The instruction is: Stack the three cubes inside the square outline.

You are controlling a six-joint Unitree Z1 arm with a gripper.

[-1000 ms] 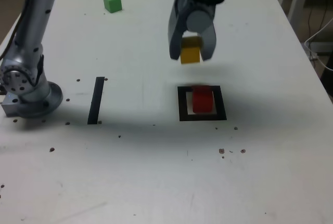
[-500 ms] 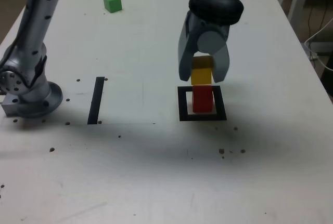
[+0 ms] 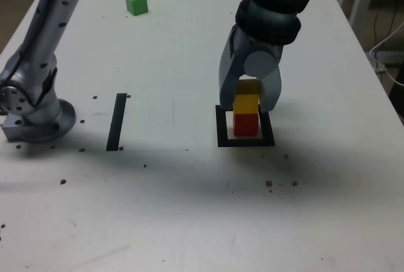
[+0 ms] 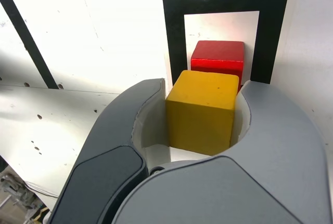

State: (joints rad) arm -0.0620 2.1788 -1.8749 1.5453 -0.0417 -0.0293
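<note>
Cubes: red [image 4: 218, 53], yellow [image 4: 202, 112], green [image 3: 136, 3]; outline [image 4: 175, 37], solid black.

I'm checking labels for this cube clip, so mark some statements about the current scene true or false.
1. The yellow cube is between the gripper's fingers. True.
2. The green cube is inside the square outline. False: it lies outside, farther back on the table.
3. The red cube is within the outline. True.
4. The straight black strip runs under the red cube. False: it lies apart, toward the exterior view's left.
</note>
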